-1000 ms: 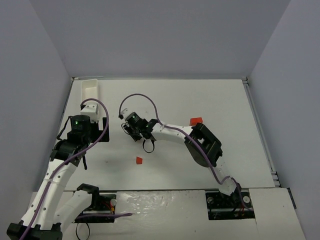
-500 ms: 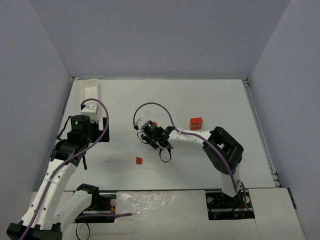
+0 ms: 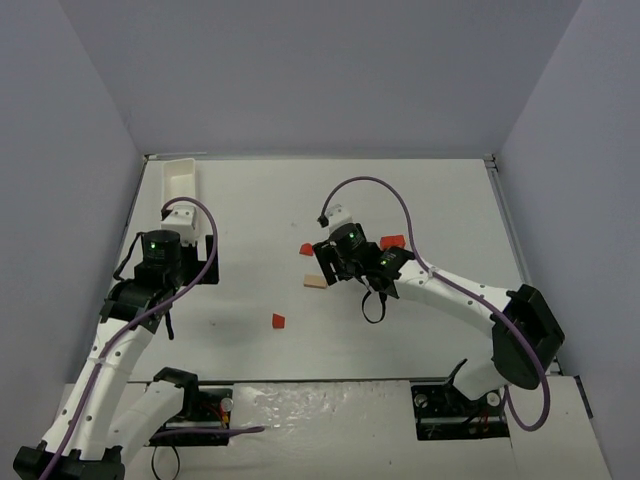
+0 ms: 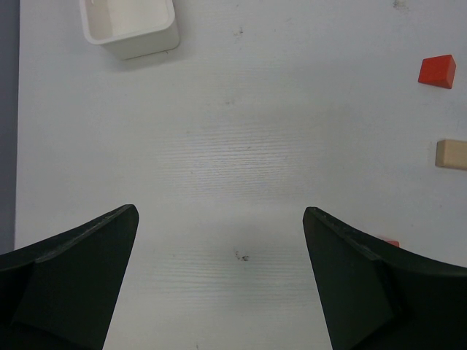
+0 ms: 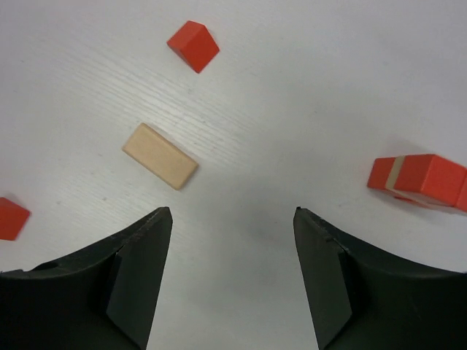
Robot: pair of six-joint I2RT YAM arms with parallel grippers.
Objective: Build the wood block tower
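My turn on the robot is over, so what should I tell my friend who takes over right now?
Left claw: open, empty, white tray ahead of it.
Right claw: open, empty, between the tan block and the small red stack.
Done: only that small stack.
Left: add the tan block, the far red block and the near red block.

Wood, paint and plastic
The tan block point(image 5: 160, 166) is bare, smooth wood, the red blocks point(image 5: 193, 46) look painted, the counter point(image 4: 241, 146) is dull with fine lines, the tray point(image 4: 130, 28) is smooth plastic.
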